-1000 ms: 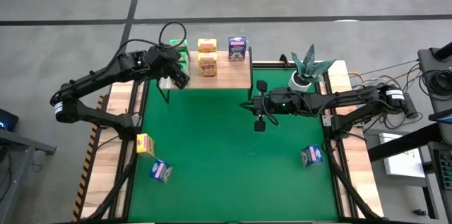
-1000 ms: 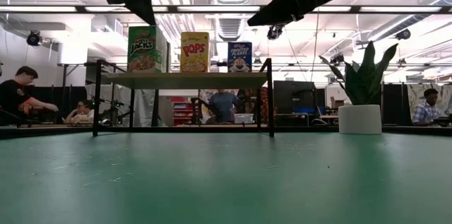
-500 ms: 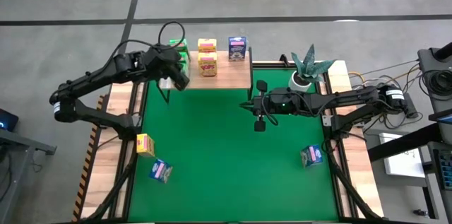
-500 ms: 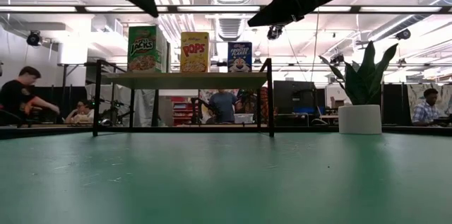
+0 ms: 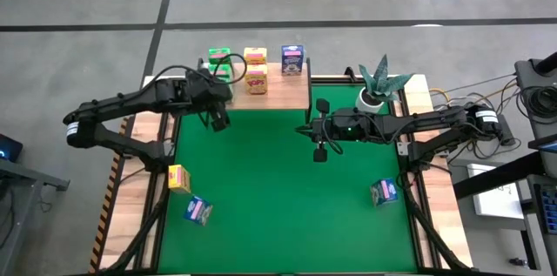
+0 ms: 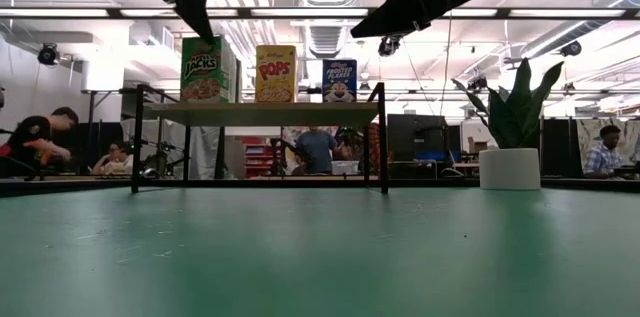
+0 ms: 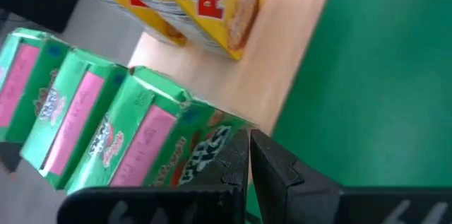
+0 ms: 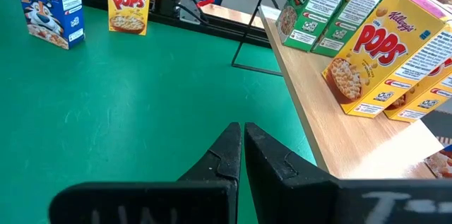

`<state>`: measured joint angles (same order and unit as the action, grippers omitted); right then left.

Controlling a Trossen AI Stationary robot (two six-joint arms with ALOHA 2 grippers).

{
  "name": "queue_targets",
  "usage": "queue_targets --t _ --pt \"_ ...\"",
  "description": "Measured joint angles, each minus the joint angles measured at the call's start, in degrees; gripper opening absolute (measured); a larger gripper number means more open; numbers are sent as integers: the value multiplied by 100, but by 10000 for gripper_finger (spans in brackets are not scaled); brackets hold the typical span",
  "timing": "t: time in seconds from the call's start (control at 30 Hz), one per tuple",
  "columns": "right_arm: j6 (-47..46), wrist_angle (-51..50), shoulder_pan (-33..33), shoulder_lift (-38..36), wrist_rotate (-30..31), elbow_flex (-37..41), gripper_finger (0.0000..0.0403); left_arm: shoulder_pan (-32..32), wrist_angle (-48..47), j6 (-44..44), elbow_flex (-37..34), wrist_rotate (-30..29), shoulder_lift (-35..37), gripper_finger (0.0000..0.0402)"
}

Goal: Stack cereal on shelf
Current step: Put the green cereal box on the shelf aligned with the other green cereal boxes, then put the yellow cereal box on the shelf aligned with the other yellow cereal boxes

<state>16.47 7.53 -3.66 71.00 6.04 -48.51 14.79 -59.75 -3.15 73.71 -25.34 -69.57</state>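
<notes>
Cereal is mostly up on the shelf [image 5: 283, 90] already: three green boxes [image 5: 218, 58], two yellow boxes [image 5: 255, 76] and one blue box [image 5: 293, 59] sit on the plank. Three are left on the green worktop [image 5: 278, 189]. The loose yellow box [image 5: 179, 178] and a loose blue box [image 5: 198, 211] are toward the near left corner, on the left arm's own side. Another blue one [image 5: 384, 191] lies near the right edge, closer to the right arm.

Left hand [image 5: 218, 119] hangs just off the shelf's front left corner, fingers together, holding nothing. The loose yellow box is behind it, back toward its arm's base, so my guess is it swings back and down for that one. Both loose boxes there stand upright on the worktop.

Right hand [image 5: 319, 151] hovers over mid-worktop, fingers pressed together too, empty.

Readable print: "Apple Jacks" on green, "Kellogg's POPS" on yellow, "Kellogg's Frosted Flakes" on blue.
</notes>
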Motion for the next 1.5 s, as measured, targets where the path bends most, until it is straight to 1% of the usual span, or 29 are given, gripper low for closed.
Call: queue_targets --t 0.17,0.37,0.8,0.9,1.0,1.1,1.17,1.27,1.4,1.5 --pt "-1 0 0 0 0 0 9 3 192 63 -32 -150 -1 0" --pt "0 0 0 0 0 0 9 5 236 346 -32 -797 -22 0" --pt "0 -6 1 0 0 0 9 2 315 494 -32 -815 -32 0" --pt "0 -38 0 0 0 0 9 -55 387 500 -33 -608 14 0" --pt "-49 -132 2 0 0 0 9 -270 296 614 141 -71 146 0" --pt "-106 -177 1 0 0 0 9 -649 336 862 324 382 395 0" --pt "-151 -173 1 2 0 4 9 -989 326 1233 405 550 553 0" --pt "-153 -174 2 2 0 9 9 -1520 108 2189 460 690 759 0" --pt "-151 -171 2 2 0 11 9 -2168 -365 3845 471 695 901 0" --pt "-146 -152 0 2 0 13 9 -2563 -1180 5285 468 795 863 0"
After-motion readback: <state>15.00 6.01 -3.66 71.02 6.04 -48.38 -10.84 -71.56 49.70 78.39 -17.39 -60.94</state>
